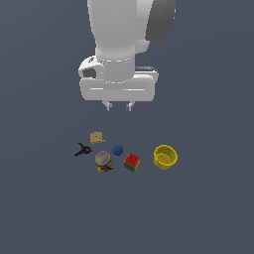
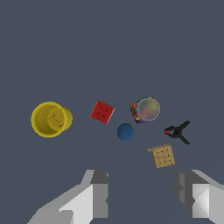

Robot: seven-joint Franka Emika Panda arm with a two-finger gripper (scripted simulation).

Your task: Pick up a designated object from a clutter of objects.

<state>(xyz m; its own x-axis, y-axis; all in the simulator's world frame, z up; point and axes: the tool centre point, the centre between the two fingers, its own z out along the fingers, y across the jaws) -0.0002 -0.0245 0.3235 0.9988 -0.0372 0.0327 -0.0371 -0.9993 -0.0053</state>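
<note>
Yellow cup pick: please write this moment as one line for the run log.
phase: approach | gripper: open, empty, above the clutter | yellow cup: upright on floor, apart from red-green cube | contact: none

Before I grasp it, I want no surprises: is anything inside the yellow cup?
The yellow cup looks empty: both views show bare yellow inner wall and floor. Part of the interior is hidden behind the rim.

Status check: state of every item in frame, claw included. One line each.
Claw: open, empty, raised above the clutter.
Plain yellow tapered cup: upright, mouth up, empty, apart from the rest.
Red-and-green cube: resting on the floor, red face up.
Small blue ball: at rest, touching nothing.
Multicoloured domed toy: dome up.
Black-and-red clamp: lying flat.
Tan block: lying flat, dotted face up.
</note>
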